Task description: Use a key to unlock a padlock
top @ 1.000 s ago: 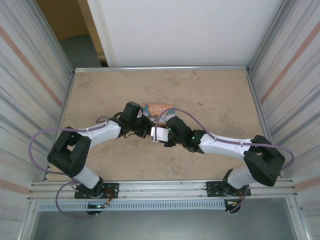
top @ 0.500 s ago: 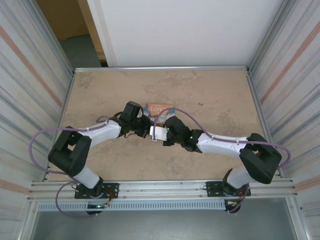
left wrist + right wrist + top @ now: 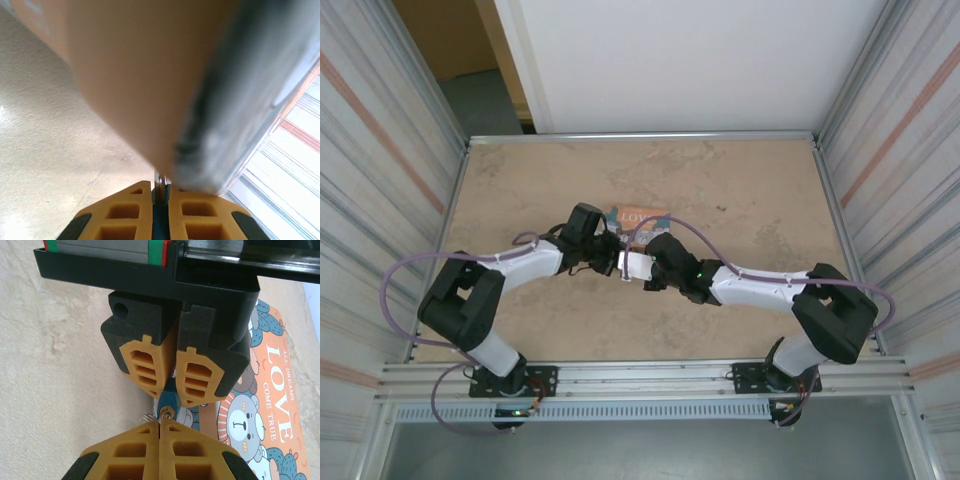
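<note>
While my left gripper [image 3: 172, 396] clamps the teal padlock [image 3: 167, 404] at the middle of the table [image 3: 740, 200], on the near side of the LOVE box [image 3: 272, 390], my right gripper [image 3: 160, 426] is pinched closed against its keyhole end, on what I cannot tell.

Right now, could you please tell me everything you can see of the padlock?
The padlock is tiny, teal-blue, seemingly painted metal, with a round brass keyhole facing the shut right hand just before it. The left hand's orange pads clamp its body; a grey metal part juts past them. The LOVE box lies behind.
</note>
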Tool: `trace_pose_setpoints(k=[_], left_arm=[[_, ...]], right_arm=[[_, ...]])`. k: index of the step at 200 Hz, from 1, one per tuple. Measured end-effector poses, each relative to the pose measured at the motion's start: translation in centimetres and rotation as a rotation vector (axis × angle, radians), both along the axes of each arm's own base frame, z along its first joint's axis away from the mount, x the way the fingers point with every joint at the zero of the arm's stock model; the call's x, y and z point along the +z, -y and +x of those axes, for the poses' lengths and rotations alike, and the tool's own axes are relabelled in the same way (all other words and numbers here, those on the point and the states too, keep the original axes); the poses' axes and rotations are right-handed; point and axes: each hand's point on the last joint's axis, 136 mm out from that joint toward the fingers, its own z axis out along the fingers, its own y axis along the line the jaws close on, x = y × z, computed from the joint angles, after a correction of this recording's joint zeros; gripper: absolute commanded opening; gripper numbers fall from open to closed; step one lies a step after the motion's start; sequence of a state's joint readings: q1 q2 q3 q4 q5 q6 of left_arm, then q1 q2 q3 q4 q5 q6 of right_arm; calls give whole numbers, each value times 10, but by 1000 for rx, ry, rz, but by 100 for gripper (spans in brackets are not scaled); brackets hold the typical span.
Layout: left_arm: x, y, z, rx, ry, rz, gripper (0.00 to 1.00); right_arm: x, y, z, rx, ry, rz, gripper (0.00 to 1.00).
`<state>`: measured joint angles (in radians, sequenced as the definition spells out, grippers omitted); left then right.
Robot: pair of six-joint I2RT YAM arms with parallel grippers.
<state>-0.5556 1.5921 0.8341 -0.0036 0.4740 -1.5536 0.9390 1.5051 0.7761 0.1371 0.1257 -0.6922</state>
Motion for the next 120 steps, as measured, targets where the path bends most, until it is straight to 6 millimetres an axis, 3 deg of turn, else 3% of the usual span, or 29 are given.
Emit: trace_pose_setpoints(k=[120], left_arm=[[-7,-8,8,44,13,42,0]], right_arm=[[-11,-8,11,-93,-39,59,0]])
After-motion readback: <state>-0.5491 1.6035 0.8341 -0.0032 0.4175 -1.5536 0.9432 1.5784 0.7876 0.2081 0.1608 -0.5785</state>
